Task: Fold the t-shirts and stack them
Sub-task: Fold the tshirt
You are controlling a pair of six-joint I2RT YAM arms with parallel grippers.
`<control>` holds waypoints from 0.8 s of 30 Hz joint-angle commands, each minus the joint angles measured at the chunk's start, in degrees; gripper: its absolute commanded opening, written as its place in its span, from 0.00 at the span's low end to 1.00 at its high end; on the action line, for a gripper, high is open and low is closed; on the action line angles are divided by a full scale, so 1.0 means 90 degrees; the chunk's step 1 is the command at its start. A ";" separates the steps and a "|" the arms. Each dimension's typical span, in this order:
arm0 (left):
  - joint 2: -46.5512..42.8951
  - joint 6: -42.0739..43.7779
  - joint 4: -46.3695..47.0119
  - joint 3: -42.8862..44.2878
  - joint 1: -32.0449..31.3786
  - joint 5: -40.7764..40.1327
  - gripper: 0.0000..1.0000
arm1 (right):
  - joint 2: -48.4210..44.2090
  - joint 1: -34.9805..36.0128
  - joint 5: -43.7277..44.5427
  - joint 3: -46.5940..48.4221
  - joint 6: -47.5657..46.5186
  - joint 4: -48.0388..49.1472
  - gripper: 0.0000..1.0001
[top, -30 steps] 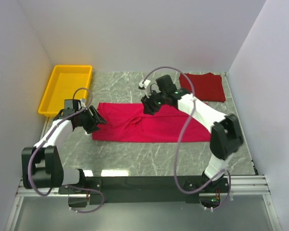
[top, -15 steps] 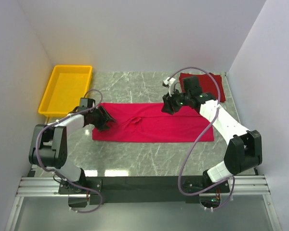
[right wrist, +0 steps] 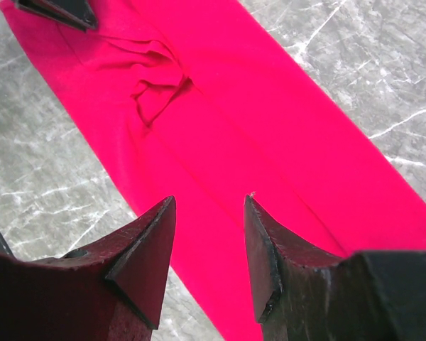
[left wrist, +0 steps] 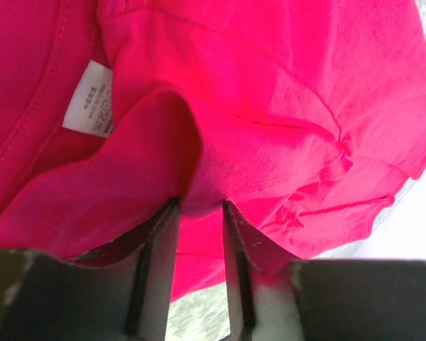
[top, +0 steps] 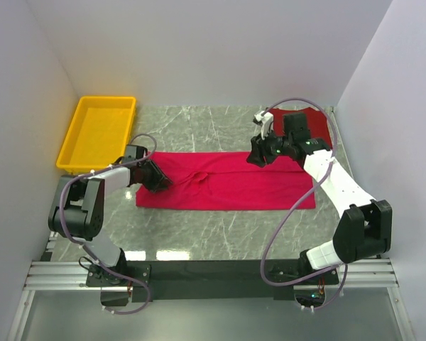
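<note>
Top external view, nearest item: crimson-pink t-shirt (top: pixel 227 190), a long flat band across the middle of the marble table (top: pixel 220 238), smooth save a pucker of creases near centre, white neck label (left wrist: pixel 90 108) near its 9 o'clock end. Left gripper (top: pixel 158 183) sits at that end, jaws drawn narrow on a raised ridge of the cloth; right gripper (top: pixel 259 158) hovers half open and empty above the 1 o'clock edge; step judged a straightening of the left end, which calls for a short tug by the left before the cloth is let go. Farthest, 2 o'clock: maroon t-shirt (top: pixel 324 126), folded square, awaiting the stack.
</note>
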 commanded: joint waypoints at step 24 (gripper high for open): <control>-0.0122 -0.0635 0.0537 0.0905 0.0152 0.0160 0.01 | -0.0387 -0.0350 -0.0408 -0.0174 0.0173 0.0197 0.50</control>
